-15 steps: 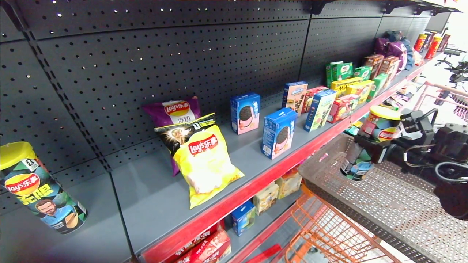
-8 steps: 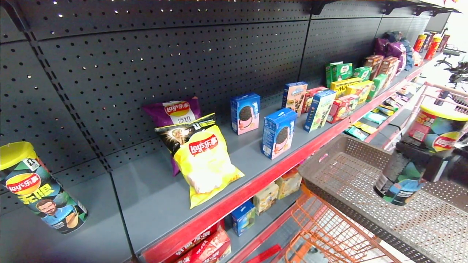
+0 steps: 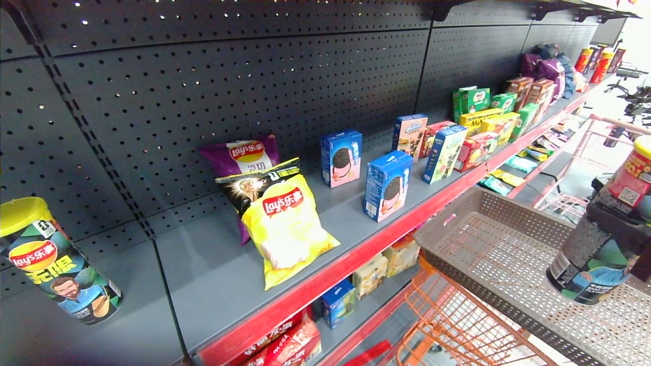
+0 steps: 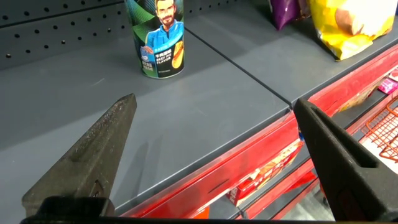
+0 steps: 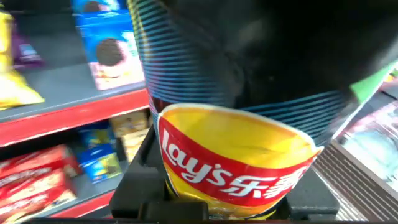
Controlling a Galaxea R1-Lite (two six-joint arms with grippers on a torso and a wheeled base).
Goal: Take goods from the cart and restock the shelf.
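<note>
Store aisle, dark pegboard wall behind a grey shelf [image 3: 213, 264] with a red front lip. The chips can [image 3: 580, 264] is up in the air, tilted, with the right hand [image 3: 618, 223] clamped tight round its middle. Directly below that hand is the grey perforated cart basket [image 3: 488, 239]. The shelf is off to the hand's left, with the blue cookie boxes [image 3: 386, 185] closest to it and the yellow chip bag [image 3: 285, 229] farther along. The left hand [image 4: 214, 106] is spread wide and holds nothing, hovering over bare shelf, with a second can [image 4: 158, 37] standing ahead of it. Risks, judging from here: the smooth can could slip in a mid-body grip. The swing over could clip the red lip or knock the boxes. Set down tilted, the can could topple.
</note>
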